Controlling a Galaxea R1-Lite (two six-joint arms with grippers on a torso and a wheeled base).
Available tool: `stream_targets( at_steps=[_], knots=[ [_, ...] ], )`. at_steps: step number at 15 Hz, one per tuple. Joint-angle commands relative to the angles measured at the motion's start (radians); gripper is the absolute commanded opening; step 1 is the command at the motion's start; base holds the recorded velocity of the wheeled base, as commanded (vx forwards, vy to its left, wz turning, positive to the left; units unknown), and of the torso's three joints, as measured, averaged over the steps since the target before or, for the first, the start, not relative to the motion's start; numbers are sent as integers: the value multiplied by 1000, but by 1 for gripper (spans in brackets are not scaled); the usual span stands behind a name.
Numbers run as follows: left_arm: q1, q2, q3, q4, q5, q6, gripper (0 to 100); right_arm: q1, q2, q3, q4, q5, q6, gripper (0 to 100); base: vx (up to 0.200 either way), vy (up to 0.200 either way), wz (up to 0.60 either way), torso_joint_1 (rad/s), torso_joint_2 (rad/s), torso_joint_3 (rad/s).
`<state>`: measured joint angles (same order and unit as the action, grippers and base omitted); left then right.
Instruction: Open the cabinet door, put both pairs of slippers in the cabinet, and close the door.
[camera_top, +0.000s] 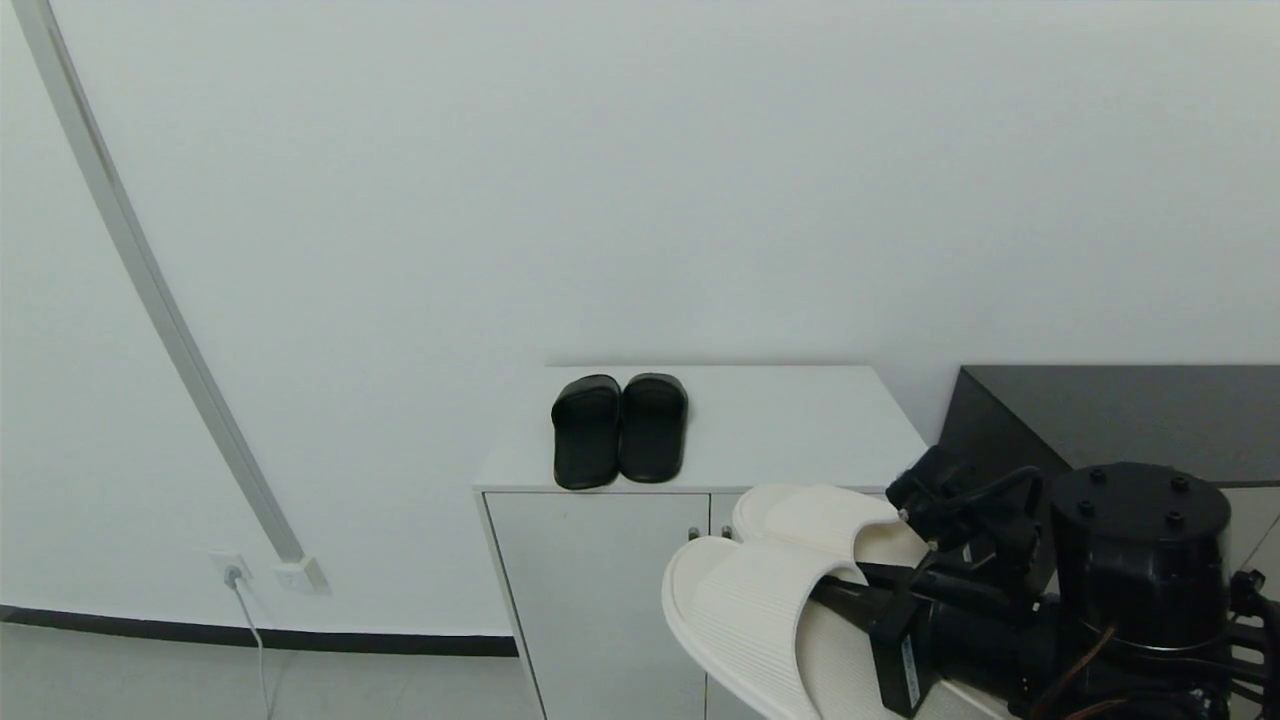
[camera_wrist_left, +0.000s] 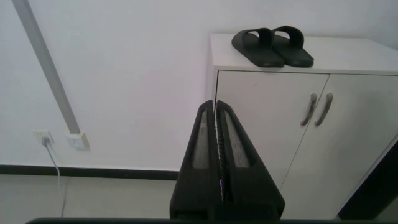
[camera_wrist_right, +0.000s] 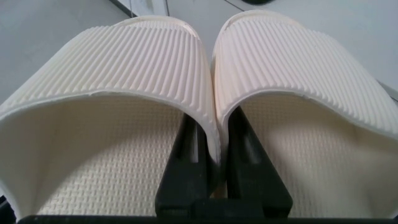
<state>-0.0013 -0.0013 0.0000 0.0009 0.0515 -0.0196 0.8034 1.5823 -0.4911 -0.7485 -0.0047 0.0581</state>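
Holding white slippers (camera_top: 760, 610) before a shut cabinet (camera_top: 790, 425).
They hang in front of the cabinet's closed doors (camera_top: 600, 600), the right gripper (camera_wrist_right: 216, 130) pinching their two touching inner walls together. On the cabinet top, near its front edge, black slippers (camera_top: 620, 428) sit side by side. The left gripper (camera_wrist_left: 215, 109), fingers pressed together, is aimed at the cabinet's left edge, well apart.
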Motion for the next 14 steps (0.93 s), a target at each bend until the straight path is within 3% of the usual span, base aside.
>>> stream_targets(
  at_steps=[1,3,4,14],
  knots=[
    [0,1,0,1,1,0,0,0,5,5,0,0,0,0,0,0,0,-100,266,134],
    [0,1,0,1,-1,-2,0,2,5,5,0,0,0,0,0,0,0,-149,349,178],
    [0,1,-2,2,-2,-2,100,2,2,6,0,0,0,0,0,0,0,-154,388,217],
    [0,1,0,1,-1,-2,100,2,7,9,0,0,-1,0,0,0,0,-205,491,278]
  ],
)
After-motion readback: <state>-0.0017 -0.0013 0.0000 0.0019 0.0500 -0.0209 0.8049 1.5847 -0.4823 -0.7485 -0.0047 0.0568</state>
